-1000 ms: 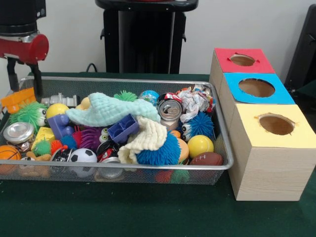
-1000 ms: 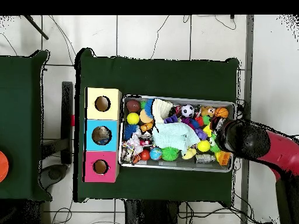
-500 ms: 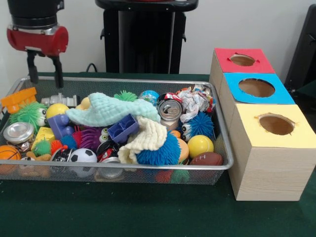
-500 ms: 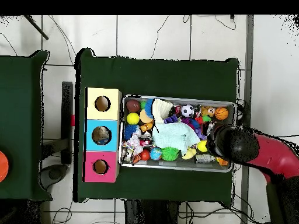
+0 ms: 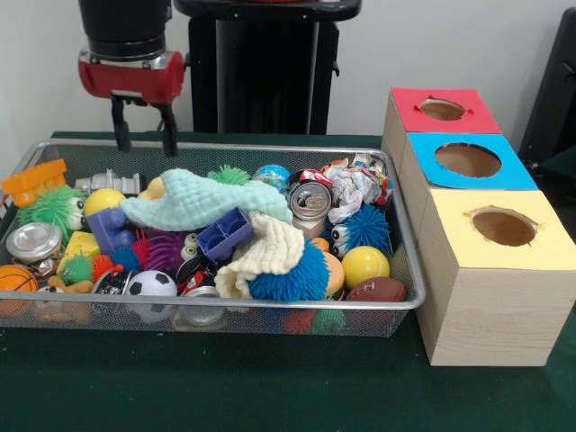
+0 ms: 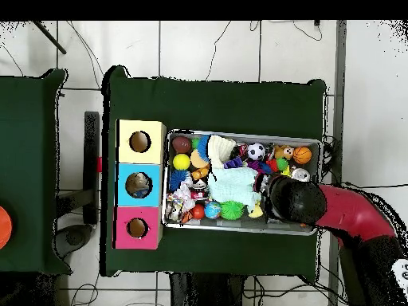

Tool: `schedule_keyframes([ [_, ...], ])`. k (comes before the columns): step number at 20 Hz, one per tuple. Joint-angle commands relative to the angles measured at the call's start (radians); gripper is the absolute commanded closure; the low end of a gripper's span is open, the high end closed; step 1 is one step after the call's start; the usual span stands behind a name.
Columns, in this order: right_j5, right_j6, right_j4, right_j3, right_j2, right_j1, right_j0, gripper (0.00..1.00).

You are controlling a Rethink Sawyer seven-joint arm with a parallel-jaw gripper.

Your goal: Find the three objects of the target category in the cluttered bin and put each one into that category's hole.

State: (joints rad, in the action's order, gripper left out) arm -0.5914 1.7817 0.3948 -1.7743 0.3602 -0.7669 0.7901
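Wire bin [image 5: 409,261] of toys sits on green-clothed bench [image 5: 225,387].
End effector [image 5: 143,135] hangs empty, fingers apart; white wall [image 5: 432,40] behind, tiled floor [image 6: 207,52] below.

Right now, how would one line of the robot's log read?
tool: open, empty, above mesh bin | teal cloth: on pile | yellow box: hole empty

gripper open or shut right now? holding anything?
Open and empty: in the front view the gripper hangs above the bin, its two fingers apart with nothing between them.
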Motion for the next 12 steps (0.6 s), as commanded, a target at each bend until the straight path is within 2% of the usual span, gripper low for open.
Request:
schedule_keyframes([
  [1, 0.093, 0.043, 0.0, -0.094, 0.054, 0.037, -0.026, 0.0],
  [4, 0.116, 0.02, 0.009, -0.06, 0.06, 0.131, -0.015, 0.0],
  [6, 0.154, 0.011, 0.053, -0.012, 0.03, 0.215, -0.026, 0.0],
  [9, 0.16, 0.009, 0.107, 0.049, -0.025, 0.283, -0.061, 0.0],
  [12, 0.221, 0.025, 0.127, 0.063, -0.045, 0.325, -0.073, 0.0],
])
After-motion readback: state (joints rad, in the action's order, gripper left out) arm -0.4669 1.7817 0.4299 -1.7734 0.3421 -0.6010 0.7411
